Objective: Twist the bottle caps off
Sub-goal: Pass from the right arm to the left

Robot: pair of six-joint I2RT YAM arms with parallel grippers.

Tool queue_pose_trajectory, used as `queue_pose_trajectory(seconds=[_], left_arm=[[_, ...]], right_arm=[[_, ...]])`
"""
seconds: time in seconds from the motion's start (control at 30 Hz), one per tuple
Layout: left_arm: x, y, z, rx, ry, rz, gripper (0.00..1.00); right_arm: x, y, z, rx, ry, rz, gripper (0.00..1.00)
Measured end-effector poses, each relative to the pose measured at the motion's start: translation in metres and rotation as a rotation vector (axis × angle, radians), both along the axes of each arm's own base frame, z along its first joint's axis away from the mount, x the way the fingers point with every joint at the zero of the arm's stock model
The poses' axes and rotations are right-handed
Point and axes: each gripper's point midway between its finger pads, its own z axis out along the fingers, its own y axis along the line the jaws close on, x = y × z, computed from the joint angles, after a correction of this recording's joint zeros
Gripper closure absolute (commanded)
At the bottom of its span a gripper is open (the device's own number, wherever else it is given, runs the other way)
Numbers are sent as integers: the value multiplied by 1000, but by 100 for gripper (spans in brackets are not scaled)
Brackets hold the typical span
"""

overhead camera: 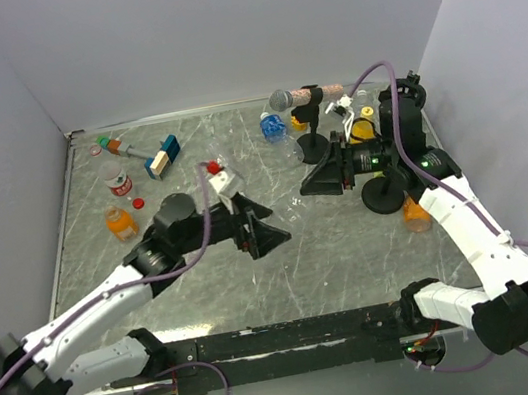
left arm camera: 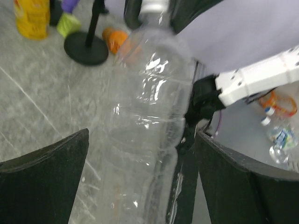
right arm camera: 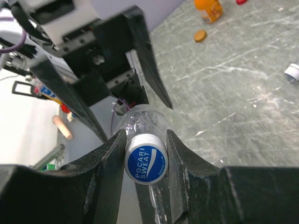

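Observation:
A clear bottle (left arm camera: 149,116) hangs level over the table between my two arms. My right gripper (right arm camera: 145,156) is shut on its blue and white bottle cap (right arm camera: 145,161), one finger on each side of the ribbed rim. My left gripper (left arm camera: 145,182) stands wide open around the bottle's body, and both black fingers (left arm camera: 42,186) are clear of the plastic. In the top view the left gripper (overhead camera: 268,232) and the right gripper (overhead camera: 320,180) face each other near the middle of the table.
At the left lie an orange bottle (overhead camera: 119,222), a red-labelled bottle (overhead camera: 117,181), a red cap (overhead camera: 138,202) and a blue-and-tan block (overhead camera: 164,156). A microphone (overhead camera: 280,100), a black stand base (overhead camera: 382,196), a yellow bottle (overhead camera: 364,127) and another orange bottle (overhead camera: 415,213) crowd the right.

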Motion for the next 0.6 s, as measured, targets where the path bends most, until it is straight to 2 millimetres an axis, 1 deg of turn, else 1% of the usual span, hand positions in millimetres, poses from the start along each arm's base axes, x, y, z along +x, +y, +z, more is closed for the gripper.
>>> queue_pose_trajectory(seconds=[0.17,0.27,0.37,0.4,0.5,0.6], left_arm=[[-2,-20,-43,135,59,-67,3],[-6,-28,-54,172,68,-95,3],[-10,-30,-55,175,67,-107,1],[-10,-32,-52,164,58,-109,2],[-10,-34,-42,122,25,-108,8],[-10,-35,-36,82,2,-109,19]], right_arm=[[-2,-1,-7,-25,-15,7,100],[-2,-2,-10,-29,-19,7,100],[-3,-2,-14,-32,-12,8,100],[-3,-2,-15,-33,-10,8,100],[-3,-2,-17,-34,-3,9,100],[-3,-2,-18,-34,-2,10,100]])
